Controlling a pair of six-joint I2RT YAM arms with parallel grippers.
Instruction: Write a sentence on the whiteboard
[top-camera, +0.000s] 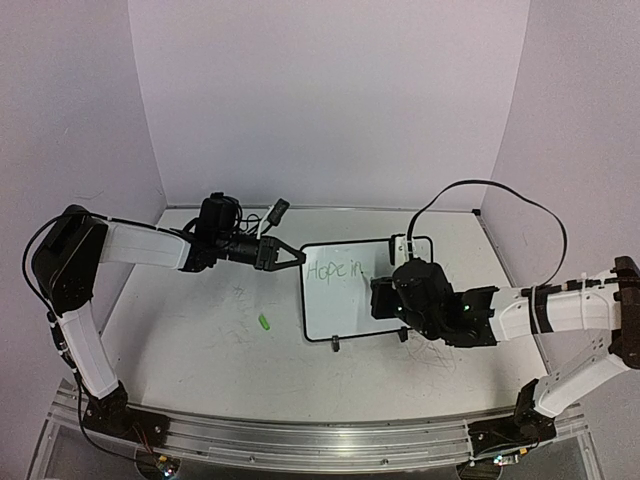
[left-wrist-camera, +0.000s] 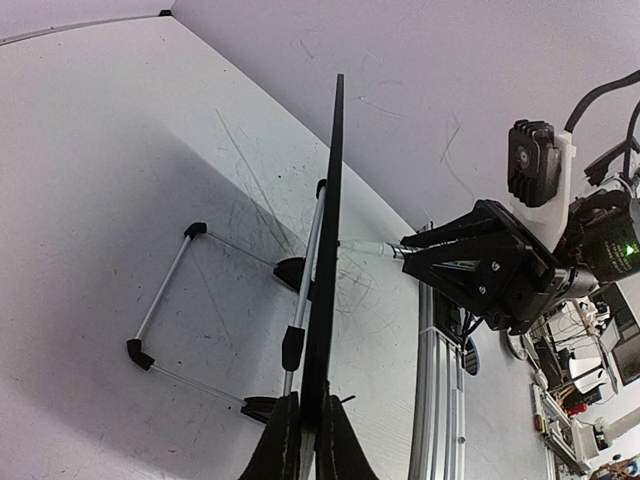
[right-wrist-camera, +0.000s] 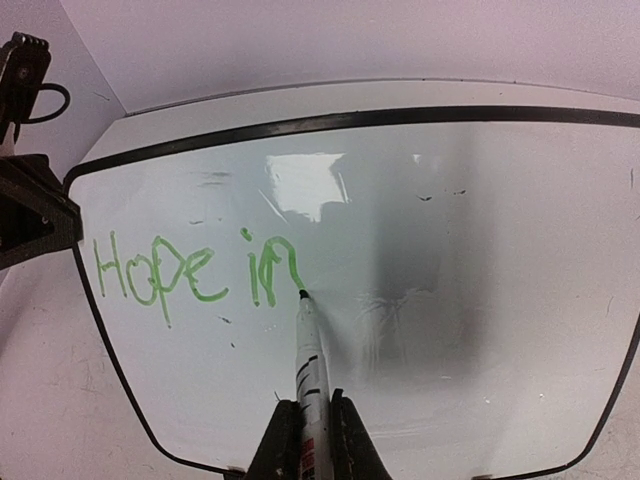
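We see the whiteboard propped up at mid-table, slightly right of centre, its left edge pinched between the closed fingers of the left gripper. The right gripper is clamped on a marker, whose tip touches the board just after the green sentence, which reads "Hope in". A small green object lies on the table, left of the board.
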